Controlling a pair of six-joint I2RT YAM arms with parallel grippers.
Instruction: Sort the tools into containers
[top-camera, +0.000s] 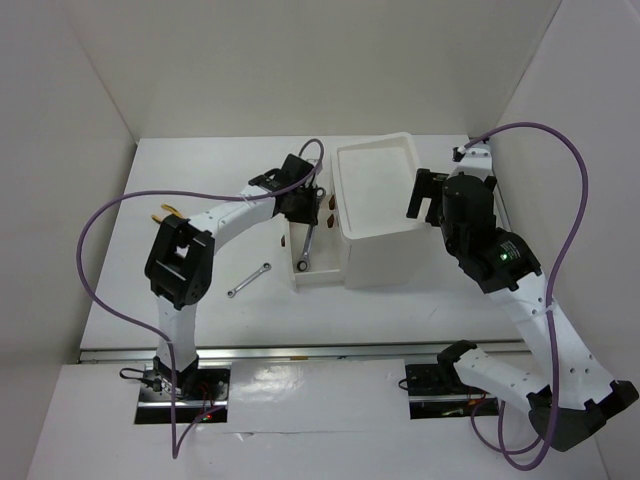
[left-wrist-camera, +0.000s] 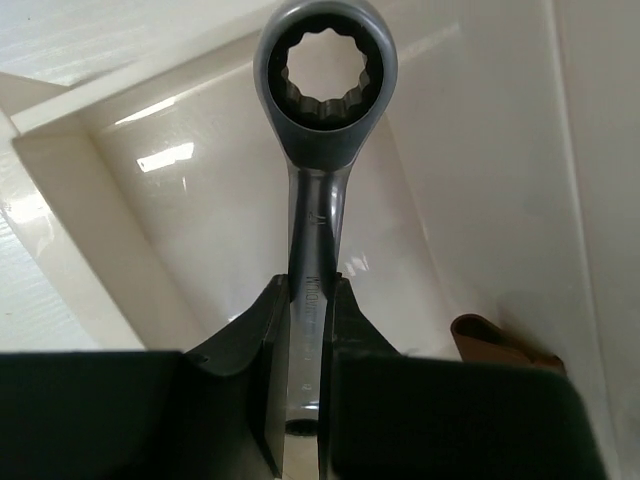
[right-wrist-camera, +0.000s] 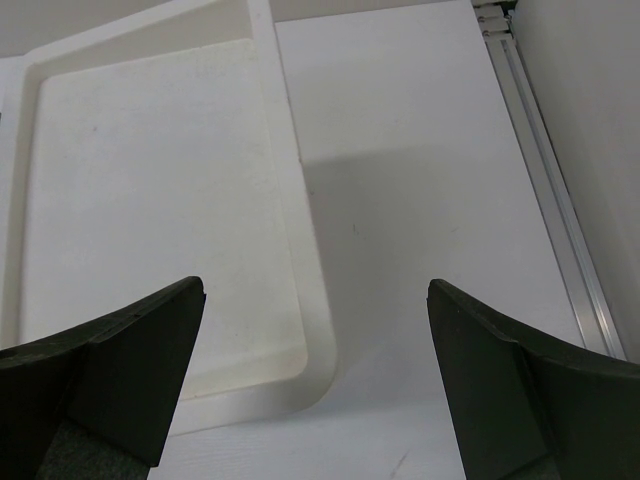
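Note:
My left gripper (top-camera: 306, 216) is shut on the long silver wrench (top-camera: 307, 247), which hangs ring end down into the pulled-out white drawer (top-camera: 320, 279). In the left wrist view the fingers (left-wrist-camera: 312, 292) clamp its shaft, and the ring end (left-wrist-camera: 325, 80) is over the drawer floor (left-wrist-camera: 180, 220). The short wrench (top-camera: 248, 280) lies on the table left of the drawer. Yellow plier handles (top-camera: 164, 211) peek out behind my left arm. My right gripper (top-camera: 421, 200) is open and empty over the right edge of the box unit's top tray (top-camera: 378, 190); that view (right-wrist-camera: 315, 290) shows the tray corner (right-wrist-camera: 310, 340). No screwdrivers show.
Dark reddish-brown drawer handles (top-camera: 329, 211) sit at the unit's left face, one showing in the left wrist view (left-wrist-camera: 500, 346). White walls close in the table on the left, back and right. A metal rail (right-wrist-camera: 545, 190) runs along the right wall.

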